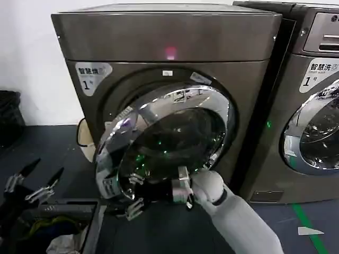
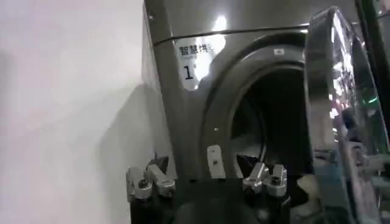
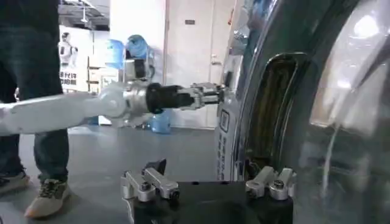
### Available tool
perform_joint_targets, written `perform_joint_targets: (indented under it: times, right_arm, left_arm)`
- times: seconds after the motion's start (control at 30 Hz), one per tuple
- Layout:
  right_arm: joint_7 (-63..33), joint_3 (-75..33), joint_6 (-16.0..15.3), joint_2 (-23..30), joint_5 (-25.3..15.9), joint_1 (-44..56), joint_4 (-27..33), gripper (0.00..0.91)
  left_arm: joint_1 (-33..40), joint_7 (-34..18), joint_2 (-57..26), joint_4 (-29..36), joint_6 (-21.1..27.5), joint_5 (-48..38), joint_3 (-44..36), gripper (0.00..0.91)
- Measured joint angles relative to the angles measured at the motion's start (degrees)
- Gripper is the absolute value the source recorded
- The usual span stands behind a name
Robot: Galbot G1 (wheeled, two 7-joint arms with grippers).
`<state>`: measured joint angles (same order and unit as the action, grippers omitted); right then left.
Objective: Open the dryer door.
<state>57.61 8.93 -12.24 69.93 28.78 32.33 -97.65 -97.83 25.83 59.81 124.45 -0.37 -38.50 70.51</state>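
The dryer door (image 1: 169,140), a chrome-ringed porthole with dark glass, stands partly swung out from the grey dryer (image 1: 175,39). A dark gap into the drum shows at its left side. My right gripper (image 1: 135,194) is at the door's lower left rim. In the right wrist view this gripper (image 3: 208,181) is open, with the door's (image 3: 286,109) edge standing between its fingers. My left gripper (image 1: 47,165) hangs open low at the left, apart from the door. In its own view the left gripper (image 2: 207,176) faces the drum opening, with the door (image 2: 332,91) seen edge-on.
A second machine (image 1: 312,106) with a similar chrome door stands close on the right. A bin (image 1: 92,225) with cloths sits at the lower left, under my left arm. A dark basket (image 1: 9,114) stands by the white wall. A person's legs (image 3: 42,122) stand on the floor.
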Motion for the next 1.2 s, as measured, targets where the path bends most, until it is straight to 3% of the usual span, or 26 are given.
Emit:
perform_joint_targets:
  times: [0.6,0.9,1.2]
  right_arm:
    - [9.12,-2.40,2.96,-7.76,3.08,3.66,-4.70,0.907]
    - [13.31,-4.02,3.23,-10.53,4.90,5.38,-6.31,0.907]
    - [14.52,-12.00,4.80,-15.15,6.09,11.77,-9.61,0.907]
  left_arm:
    - [10.05,0.95,-11.86,-8.18,-3.33,-4.47,-12.22,0.907]
    - [13.02,1.25,-18.94,-8.55,-0.33,-7.37,-17.63,0.907]
    - [19.32,3.79,-22.66,-9.13,3.03,-9.63,-29.91,0.907]
